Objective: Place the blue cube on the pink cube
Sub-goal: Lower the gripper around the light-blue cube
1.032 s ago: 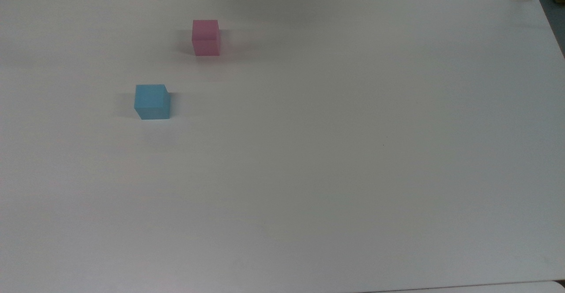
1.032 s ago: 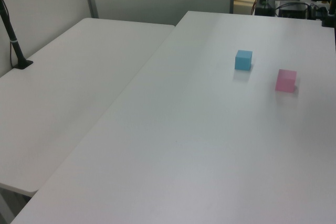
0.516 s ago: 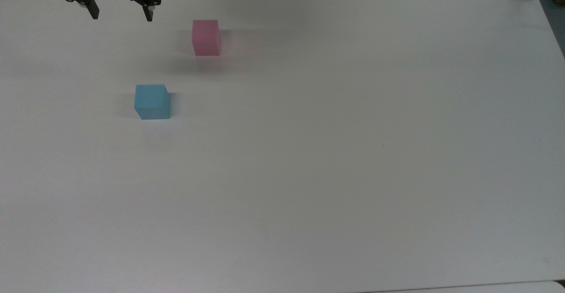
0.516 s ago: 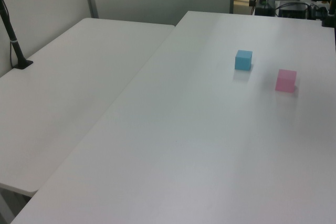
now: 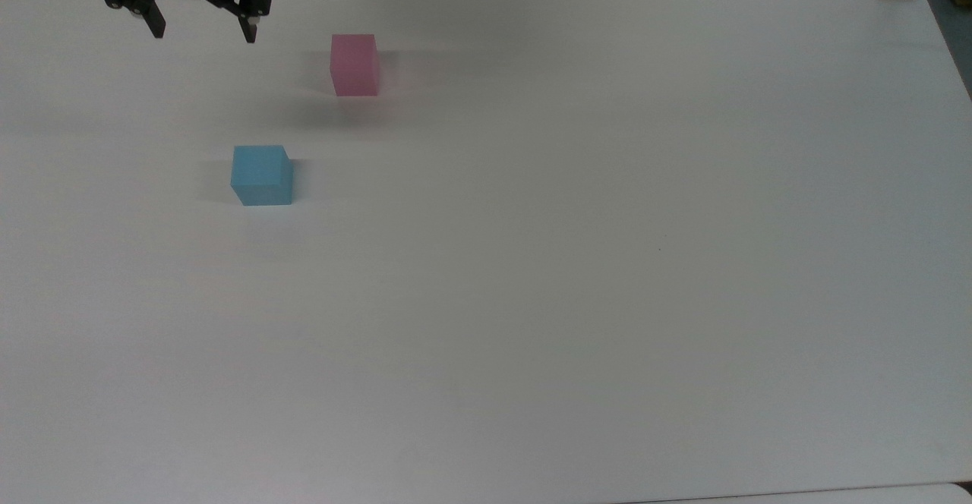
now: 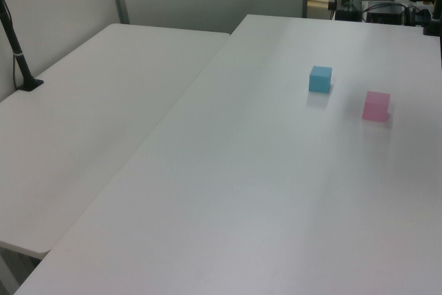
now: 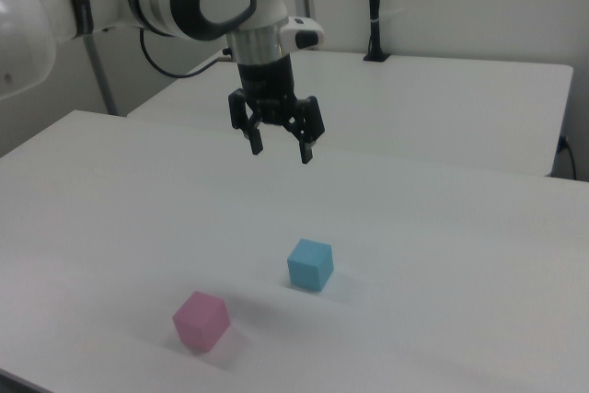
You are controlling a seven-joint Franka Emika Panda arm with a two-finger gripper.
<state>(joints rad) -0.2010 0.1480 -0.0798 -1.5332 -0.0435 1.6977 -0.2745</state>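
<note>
Gripper (image 7: 281, 151) hangs open and empty above a white table (image 5: 607, 261).
Lower centre of the right view, the blue cube (image 7: 309, 264) sits apart from the pink cube (image 7: 201, 320).

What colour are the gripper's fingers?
Black; the fingers of the gripper show best in the right view, spread open.

White table (image 5: 607, 299), second white table (image 6: 90, 122) beside it, black post (image 6: 17, 53) at its edge
</note>
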